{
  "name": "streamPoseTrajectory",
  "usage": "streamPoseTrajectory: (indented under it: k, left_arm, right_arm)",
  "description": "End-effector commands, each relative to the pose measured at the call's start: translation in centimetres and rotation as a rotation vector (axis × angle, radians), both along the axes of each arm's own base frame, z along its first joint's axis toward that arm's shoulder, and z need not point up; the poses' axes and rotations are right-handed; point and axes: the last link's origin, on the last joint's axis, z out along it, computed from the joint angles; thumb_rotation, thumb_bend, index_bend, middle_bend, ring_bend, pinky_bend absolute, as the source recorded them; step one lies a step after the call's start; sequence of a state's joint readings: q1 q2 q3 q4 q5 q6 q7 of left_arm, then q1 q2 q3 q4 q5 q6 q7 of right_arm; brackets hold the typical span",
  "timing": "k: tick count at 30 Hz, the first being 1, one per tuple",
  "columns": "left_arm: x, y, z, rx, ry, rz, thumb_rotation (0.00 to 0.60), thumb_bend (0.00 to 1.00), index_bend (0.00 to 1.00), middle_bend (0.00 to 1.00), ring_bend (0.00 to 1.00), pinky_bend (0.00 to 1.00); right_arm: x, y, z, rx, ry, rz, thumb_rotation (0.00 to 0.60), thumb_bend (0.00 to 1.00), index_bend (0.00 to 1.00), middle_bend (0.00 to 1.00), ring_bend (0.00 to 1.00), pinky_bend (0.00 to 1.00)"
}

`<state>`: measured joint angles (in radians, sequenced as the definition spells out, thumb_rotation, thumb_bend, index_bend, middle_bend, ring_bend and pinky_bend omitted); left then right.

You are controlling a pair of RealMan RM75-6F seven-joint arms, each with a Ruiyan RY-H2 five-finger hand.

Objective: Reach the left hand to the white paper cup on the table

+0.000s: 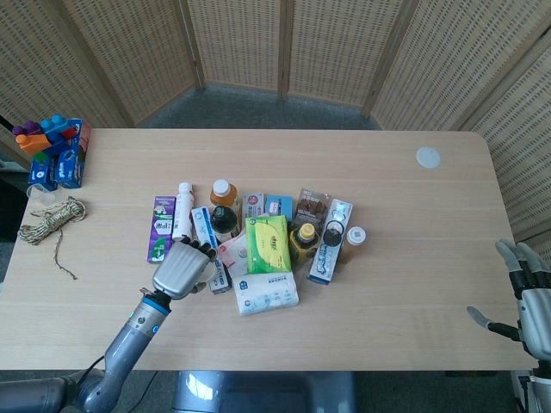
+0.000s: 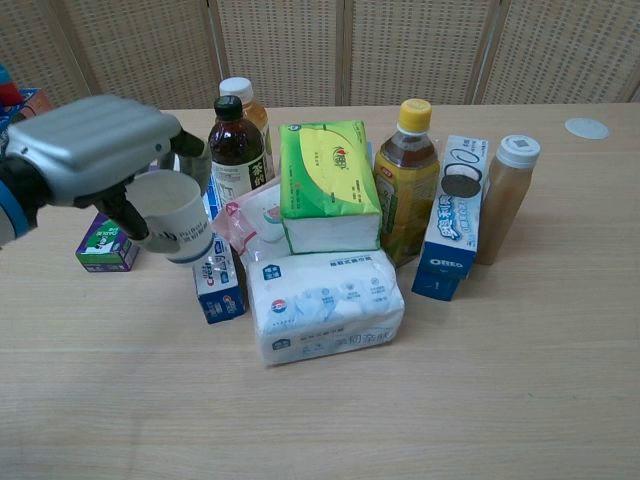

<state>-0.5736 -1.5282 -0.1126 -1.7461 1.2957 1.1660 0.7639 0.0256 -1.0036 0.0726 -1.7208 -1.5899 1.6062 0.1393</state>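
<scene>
Table [image 1: 413, 258] carries a clutter of packs and bottles mid-left. Left arm [image 1: 129, 340] angles up from the near edge. Left hand [image 2: 95, 150] knuckles up, fingers wrapped around white paper cup [image 2: 178, 215], cup tilted, beside small blue box [image 2: 218, 285]. Right hand [image 1: 525, 301] at right edge, fingers spread, holding nothing.

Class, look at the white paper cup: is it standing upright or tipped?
Tipped. In the chest view the white paper cup leans, its mouth turned toward the left hand that grips it.
</scene>
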Motion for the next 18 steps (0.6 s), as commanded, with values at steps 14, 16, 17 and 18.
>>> streamPoseTrajectory:
  k: [14, 16, 17, 18]
  left_arm:
    - [4.0, -1.2, 11.0, 0.177, -0.058, -0.103, 0.6, 0.0, 0.47, 0.51, 0.5, 0.5]
    - [4.2, -1.2, 11.5, 0.185, -0.066, -0.102, 0.6, 0.0, 0.47, 0.51, 0.5, 0.5]
    - [4.2, -1.2, 11.6, 0.186, -0.069, -0.1, 0.6, 0.0, 0.47, 0.51, 0.5, 0.5]
    - [4.3, -1.2, 11.7, 0.186, -0.073, -0.099, 0.6, 0.0, 0.47, 0.51, 0.5, 0.5]
  right_arm:
    - [0.3, 0.2, -0.4, 0.004, 0.013, 0.005, 0.6, 0.0, 0.0, 0.0, 0.0, 0.0]
    - [0.4, 0.2, -0.4, 0.003, 0.012, 0.006, 0.6, 0.0, 0.0, 0.0, 0.0, 0.0]
    - [0.4, 0.2, -0.4, 0.002, 0.012, 0.007, 0.6, 0.0, 0.0, 0.0, 0.0, 0.0]
    - [0.4, 0.3, -0.3, 0.001, 0.012, 0.006, 0.6, 0.0, 0.0, 0.0, 0.0, 0.0]
